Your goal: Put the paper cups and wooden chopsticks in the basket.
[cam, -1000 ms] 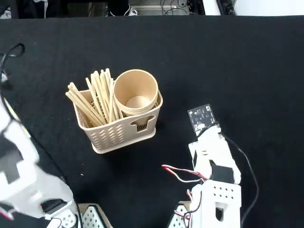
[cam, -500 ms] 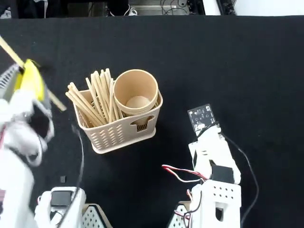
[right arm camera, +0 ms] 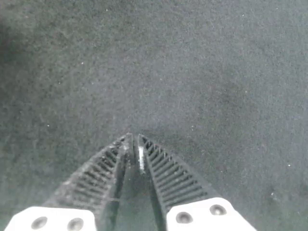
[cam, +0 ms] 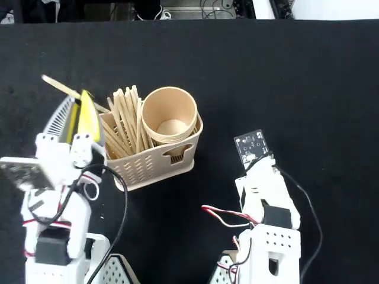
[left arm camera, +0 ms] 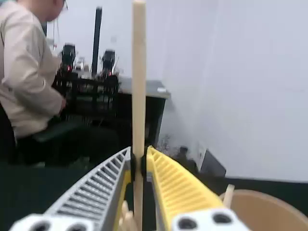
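Observation:
A beige slotted basket [cam: 155, 161] stands left of the table's middle. In it are a bundle of wooden chopsticks [cam: 125, 121] and stacked paper cups [cam: 169, 115]. My left gripper [cam: 76, 102] is at the basket's left side, shut on a single wooden chopstick [cam: 59, 86] that sticks out up and to the left. The left wrist view has that chopstick [left arm camera: 139, 82] standing between the grey and yellow fingers [left arm camera: 168, 178], with a cup rim [left arm camera: 260, 207] beside them. My right gripper [right arm camera: 132, 144] is shut over bare black cloth, low at the right.
A black cloth [cam: 284, 77] covers the whole table. The right arm's base and red wires [cam: 222, 216] sit at the front right. Open cloth lies behind and to the right of the basket.
The left arm has swung in from the far left to the basket's left side, carrying the chopstick. The right arm has kept still.

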`<state>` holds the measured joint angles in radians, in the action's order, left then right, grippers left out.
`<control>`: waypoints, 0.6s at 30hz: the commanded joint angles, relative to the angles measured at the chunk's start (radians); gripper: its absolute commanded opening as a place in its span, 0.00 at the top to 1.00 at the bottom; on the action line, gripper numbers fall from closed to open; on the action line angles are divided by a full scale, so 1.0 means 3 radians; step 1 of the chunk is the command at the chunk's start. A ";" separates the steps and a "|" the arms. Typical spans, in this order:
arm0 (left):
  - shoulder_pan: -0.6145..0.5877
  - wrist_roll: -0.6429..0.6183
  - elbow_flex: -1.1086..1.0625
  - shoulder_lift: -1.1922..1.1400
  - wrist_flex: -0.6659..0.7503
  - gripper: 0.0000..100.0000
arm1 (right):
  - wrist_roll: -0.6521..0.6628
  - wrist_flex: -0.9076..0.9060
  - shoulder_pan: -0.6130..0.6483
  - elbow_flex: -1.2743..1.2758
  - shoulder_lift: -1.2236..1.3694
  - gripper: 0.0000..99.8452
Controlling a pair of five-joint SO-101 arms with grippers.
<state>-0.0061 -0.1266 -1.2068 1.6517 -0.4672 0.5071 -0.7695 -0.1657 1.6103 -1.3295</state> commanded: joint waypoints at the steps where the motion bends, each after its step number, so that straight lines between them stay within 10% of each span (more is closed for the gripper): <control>1: 0.0038 0.0000 -0.0401 0.0292 0.0107 0.97 | 0.0020 0.0026 -0.0020 -0.0028 -0.0049 0.99; 18: 0.0038 0.0322 -0.0580 0.0563 -0.0905 0.86 | 0.0020 -0.1084 -0.0015 0.0171 -0.1752 0.99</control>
<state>-0.0092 -0.0345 -1.3755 1.8190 -0.6882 0.5086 -0.9628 -0.1657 1.6395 -1.5965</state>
